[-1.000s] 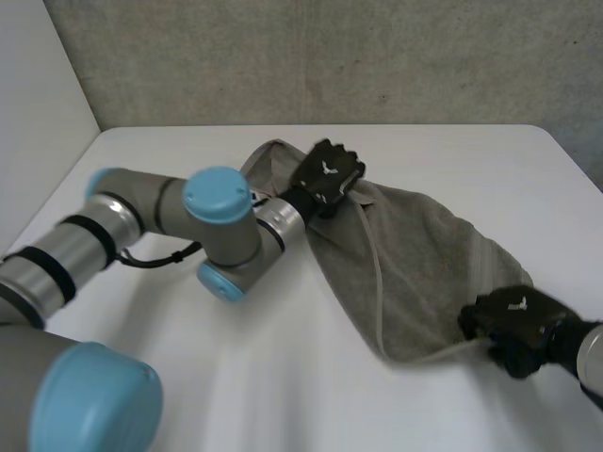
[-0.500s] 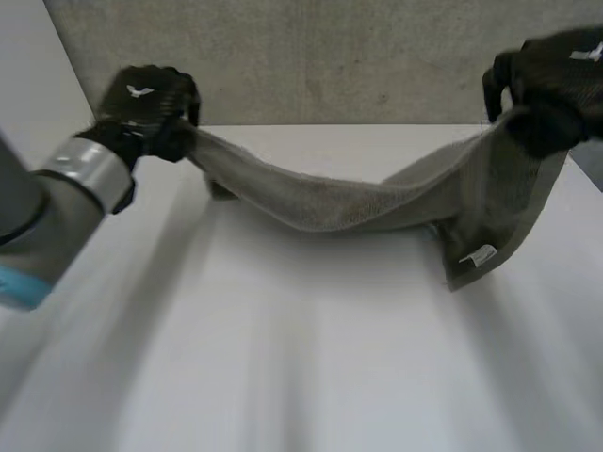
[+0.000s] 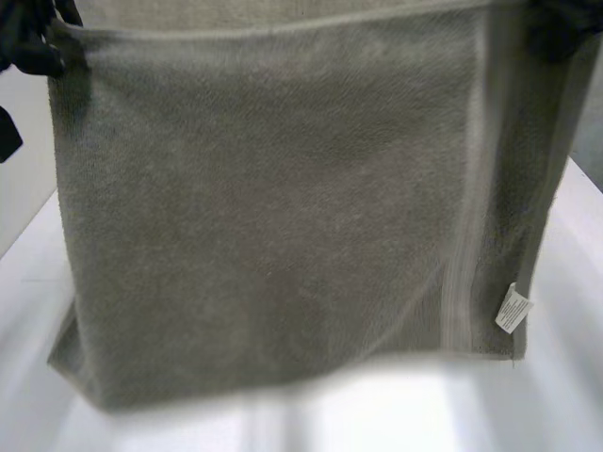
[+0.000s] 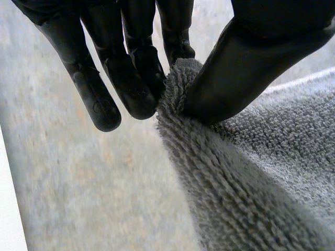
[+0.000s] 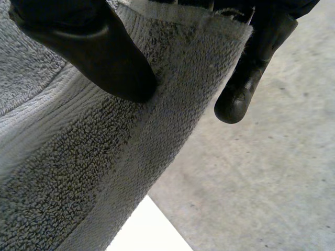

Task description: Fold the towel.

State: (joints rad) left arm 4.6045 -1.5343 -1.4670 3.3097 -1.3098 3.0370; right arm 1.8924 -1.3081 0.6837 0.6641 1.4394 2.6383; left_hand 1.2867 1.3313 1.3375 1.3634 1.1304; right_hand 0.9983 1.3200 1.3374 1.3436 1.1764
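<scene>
Hanging clear now: the towel (image 3: 283, 217) is up off the desk (image 3: 579, 235) and spread as a flat sheet across the head view, its top edge pulled near-straight between the two hands. A second ago it lay bunched on the desk. Half a second ago it sagged in a deep belly between them. That sag is gone, so your spread step looks done. A woven band (image 3: 466, 188) runs down the side nearer the right hand, with a care label (image 3: 513, 309) by that lower corner. The lower edge hangs low over the desk; can't tell if it touches.

The left hand (image 3: 33, 42) has one top corner. Its wrist view shows the thumb pressing the terry against the fingertips, a tight pinch right at the corner tip. The right hand (image 3: 556, 28) has the other top corner, with the thumb on the face beside the band, fingers behind the hem and one finger clear past the edge. Both grips look shallow to me, so there's a slip risk if you swing fast.

For the task: no fold yet, but both top corners are in hand and the cloth hangs square. That's the setup you want. Next, I'd judge, you lay the lower edge on the desk and bring the top edge over.
</scene>
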